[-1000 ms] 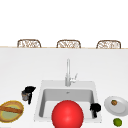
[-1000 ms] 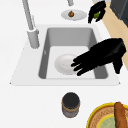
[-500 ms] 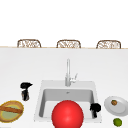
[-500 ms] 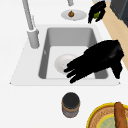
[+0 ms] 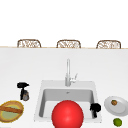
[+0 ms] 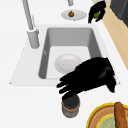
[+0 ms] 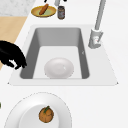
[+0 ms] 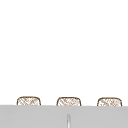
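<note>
Left hand [image 6: 92,75] hovers right over the dark jar [image 6: 70,106], fingers loosely spread, fingertips just above the lid, gripping nothing. Jar's on the counter at 9 o'clock from the sink [image 5: 40,100], beside the yellow plate [image 5: 11,110]. Right hand [image 5: 95,108] hangs near the sink's 4 o'clock corner, can't tell its fingers.

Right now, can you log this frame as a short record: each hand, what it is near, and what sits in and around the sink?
left hand: over the jar, fingers stretched out above its lid; contact cannot be told
jar: dark, upright on the counter left of the sink
right hand: at the sink's right edge
sink: holds a white bowl
yellow plate: left of the jar, brown stick-shaped food on it
white plate: right of the sink, small brown item on it
lime: counter, front right
</note>
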Robot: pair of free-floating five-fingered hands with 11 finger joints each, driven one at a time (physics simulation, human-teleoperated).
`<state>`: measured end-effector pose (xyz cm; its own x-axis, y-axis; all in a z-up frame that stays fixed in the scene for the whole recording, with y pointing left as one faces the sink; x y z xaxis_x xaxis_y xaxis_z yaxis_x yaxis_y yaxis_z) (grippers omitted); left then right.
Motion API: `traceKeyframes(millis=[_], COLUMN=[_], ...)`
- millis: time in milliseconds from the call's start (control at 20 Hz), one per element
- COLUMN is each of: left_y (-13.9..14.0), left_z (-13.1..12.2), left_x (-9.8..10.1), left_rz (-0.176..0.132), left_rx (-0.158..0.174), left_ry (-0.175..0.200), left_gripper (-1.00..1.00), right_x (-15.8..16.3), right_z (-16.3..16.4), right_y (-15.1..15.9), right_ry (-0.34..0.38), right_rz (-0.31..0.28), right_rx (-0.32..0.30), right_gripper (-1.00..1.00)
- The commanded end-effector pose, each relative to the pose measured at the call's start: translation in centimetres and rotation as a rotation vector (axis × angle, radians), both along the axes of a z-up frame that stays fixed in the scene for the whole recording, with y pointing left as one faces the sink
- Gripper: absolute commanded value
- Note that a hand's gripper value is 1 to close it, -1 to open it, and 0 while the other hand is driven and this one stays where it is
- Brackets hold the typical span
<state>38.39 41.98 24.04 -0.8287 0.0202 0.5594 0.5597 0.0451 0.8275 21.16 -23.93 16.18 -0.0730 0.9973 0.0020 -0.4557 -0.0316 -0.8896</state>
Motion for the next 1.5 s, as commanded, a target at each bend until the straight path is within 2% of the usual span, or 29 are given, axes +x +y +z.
traceKeyframes(millis=[0, 100, 250, 300, 550, 600, 800, 850, 1250, 1450], left_y=[0.4, 0.3, 0.8, 1.0, 2.2, 2.0, 2.1, 2.1, 2.6, 3.1], left_z=[-1.4, -2.3, -3.8, -4.3, -5.8, -6.0, -6.5, -7.0, -9.7, -10.5], left_x=[1.3, 1.8, 2.0, 2.0, 3.6, 4.0, 5.8, 6.0, 7.0, 8.2], left_rz=[0.001, 0.001, 0.000, 0.000, -0.003, -0.004, -0.002, 0.004, -0.011, -0.013], left_rx=[-0.032, -0.016, -0.028, -0.031, -0.030, -0.028, -0.016, -0.015, -0.020, -0.031], left_ry=[0.008, 0.000, -0.001, 0.012, 0.106, 0.139, 0.220, 0.218, 0.169, 0.216], left_gripper=[-1.00, -1.00, -1.00, -1.00, -1.00, -1.00, -1.00, -1.00, -1.00, -1.00], right_x=[0.0, 0.0, 0.0, 0.0, 0.0, 0.0, 0.0, 0.0, 0.0, 0.0], right_z=[0.0, 0.0, 0.0, 0.0, 0.0, 0.0, 0.0, 0.0, 0.0, 0.0], right_y=[0.0, 0.0, 0.0, 0.0, 0.0, 0.0, 0.0, 0.0, 0.0, 0.0], right_ry=[0.000, 0.000, 0.000, 0.000, 0.000, 0.000, 0.000, 0.000, 0.000, 0.000], right_rz=[0.000, 0.000, 0.000, 0.000, 0.000, 0.000, 0.000, 0.000, 0.000, 0.000], right_rx=[0.000, 0.000, 0.000, 0.000, 0.000, 0.000, 0.000, 0.000, 0.000, 0.000], right_gripper=[0.00, 0.00, 0.00, 0.00, 0.00, 0.00, 0.00, 0.00, 0.00, 0.00])
